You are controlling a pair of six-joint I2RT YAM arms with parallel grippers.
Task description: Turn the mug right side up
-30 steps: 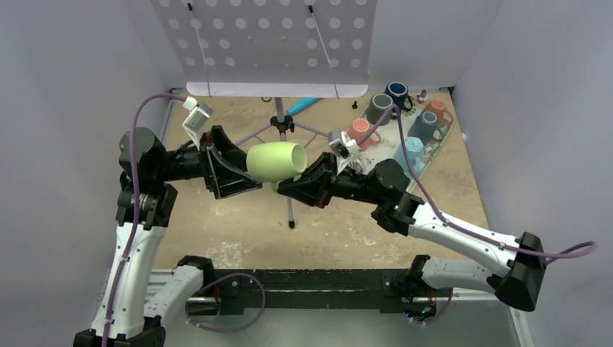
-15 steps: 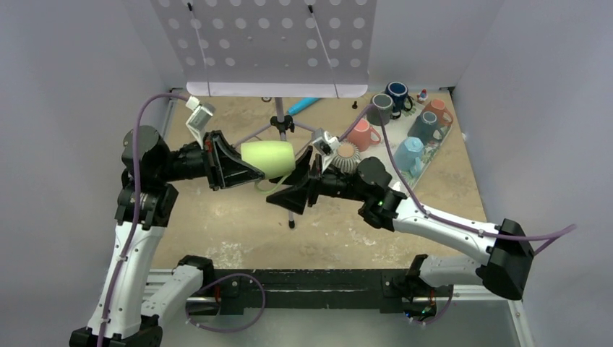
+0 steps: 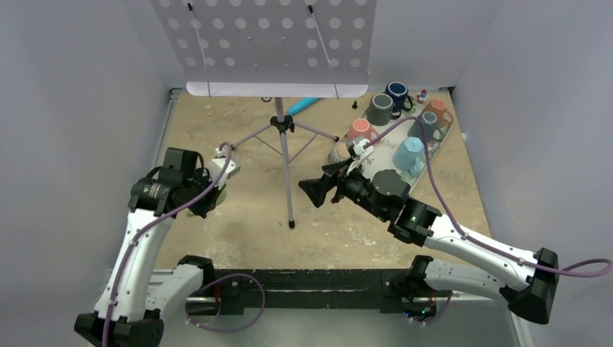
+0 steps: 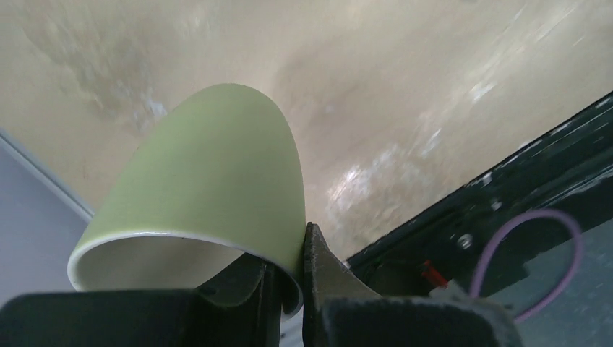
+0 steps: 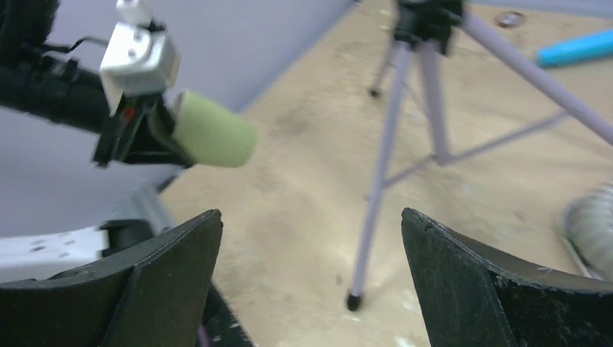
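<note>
While the sandy table (image 3: 238,231) is lying under everything and the tripod stand (image 3: 287,173) is rising from its middle, the right gripper (image 5: 311,217) is hanging to the right of the stand's pole with its jaws spread wide and nothing between them. Across the pole, over the left part of the table, the left gripper (image 4: 303,249) is pinching tight the rim of the pale green mug (image 4: 209,173). The mug is sticking out beyond the fingertips, tilted on its side, its mouth facing the gripper and its base pointing away.
</note>
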